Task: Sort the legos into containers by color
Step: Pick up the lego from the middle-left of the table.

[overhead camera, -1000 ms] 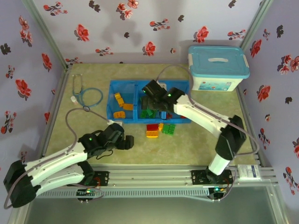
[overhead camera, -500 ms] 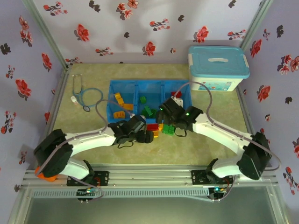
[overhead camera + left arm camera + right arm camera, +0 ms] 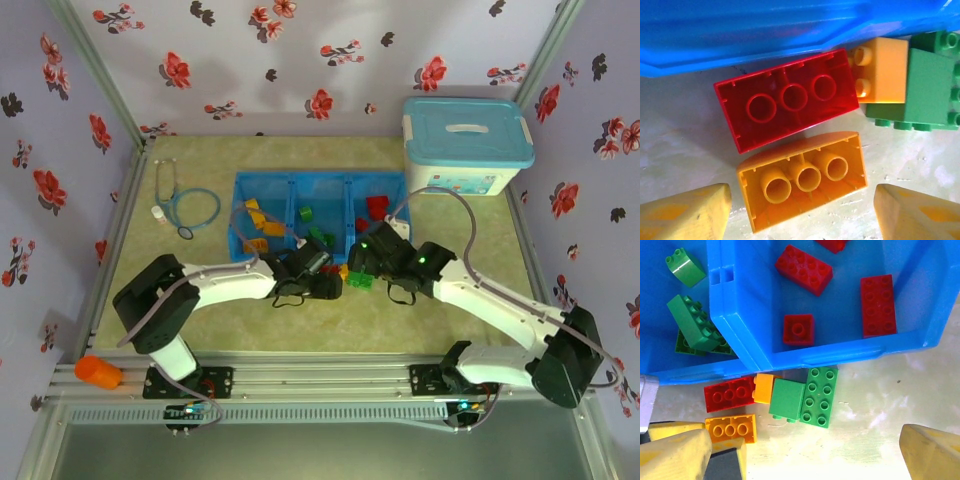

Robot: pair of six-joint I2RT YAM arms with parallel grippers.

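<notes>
Left gripper [image 3: 801, 212] low astride orange-yellow brick [image 3: 802, 177]

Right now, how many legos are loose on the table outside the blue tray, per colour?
Red lego: 1
Orange-yellow legos: 2
Green legos: 2
Total: 5

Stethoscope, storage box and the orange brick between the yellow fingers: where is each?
stethoscope [image 3: 186, 232]: top view, round chest piece.
storage box [image 3: 467, 128]: top view, light-blue lid.
orange brick [image 3: 802, 177]: left wrist view, hollow underside.
</notes>
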